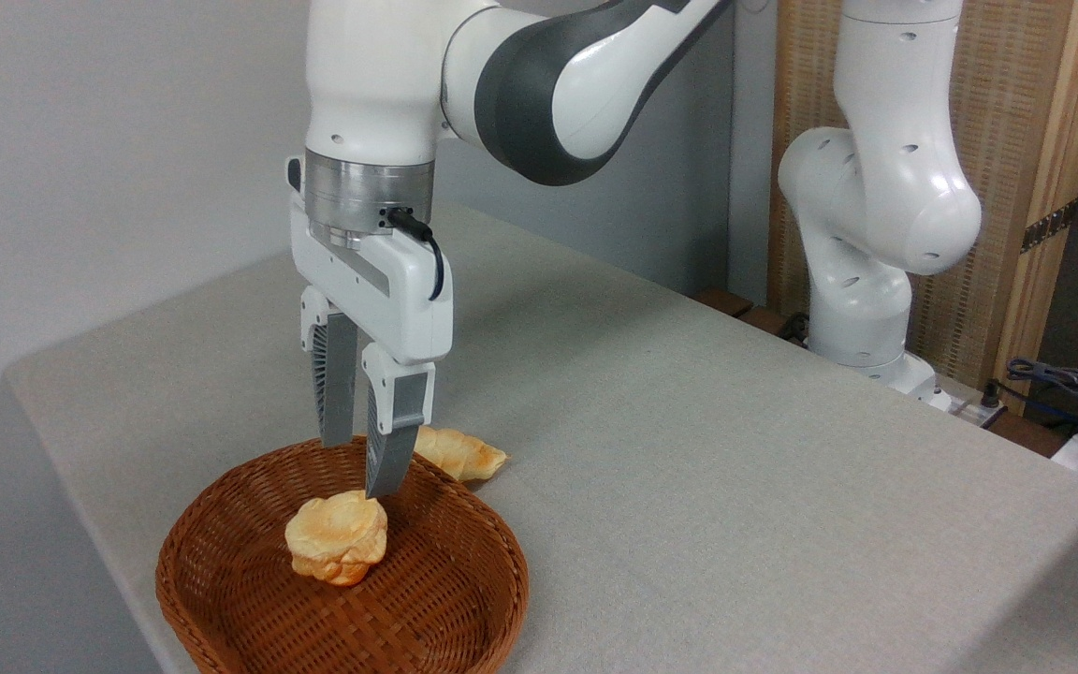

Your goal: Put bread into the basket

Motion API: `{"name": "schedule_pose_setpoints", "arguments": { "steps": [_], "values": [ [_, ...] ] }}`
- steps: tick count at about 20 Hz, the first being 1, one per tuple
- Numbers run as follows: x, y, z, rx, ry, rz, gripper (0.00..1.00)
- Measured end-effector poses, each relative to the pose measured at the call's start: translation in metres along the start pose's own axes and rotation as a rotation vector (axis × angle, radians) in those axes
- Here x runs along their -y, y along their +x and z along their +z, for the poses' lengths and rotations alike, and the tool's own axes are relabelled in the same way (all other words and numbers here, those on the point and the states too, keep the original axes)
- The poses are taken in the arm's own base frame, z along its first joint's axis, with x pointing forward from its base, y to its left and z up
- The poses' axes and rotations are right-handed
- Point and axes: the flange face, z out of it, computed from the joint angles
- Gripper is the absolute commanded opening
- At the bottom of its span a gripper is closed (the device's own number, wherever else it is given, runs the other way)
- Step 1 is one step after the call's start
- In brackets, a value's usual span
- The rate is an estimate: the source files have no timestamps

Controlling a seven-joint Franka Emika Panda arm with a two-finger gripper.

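Now, look to the near left corner of the table (689, 421): your basket (221, 599) sits right at that edge, and the bread (337, 538) lies inside it, tilted on its side near the middle of the weave. Just above it hangs your gripper (363, 463), fingers pointing straight down, parted wide and holding nothing; the nearer fingertip hovers close over the bun's toasted top. That bun looks light, soft and easily squashed, so if you must re-grip, pinch gently across its paler ridged base. Just beyond the basket's far rim a flatter pastry (459, 454) rests on the table. Leave it alone.
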Motion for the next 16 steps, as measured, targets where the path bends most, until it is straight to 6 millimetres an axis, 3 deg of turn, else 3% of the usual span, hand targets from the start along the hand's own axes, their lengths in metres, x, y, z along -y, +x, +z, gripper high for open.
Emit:
{"name": "schedule_pose_setpoints", "arguments": {
  "steps": [4,8,10,16],
  "values": [
    [-0.002,0.002,-0.014,0.026,-0.028,-0.049,1.00],
    [-0.001,0.007,-0.060,0.084,-0.084,-0.049,1.00],
    [-0.001,0.008,-0.073,0.086,-0.088,-0.056,1.00],
    [-0.002,0.007,-0.076,0.099,-0.098,-0.080,1.00]
  ]
}}
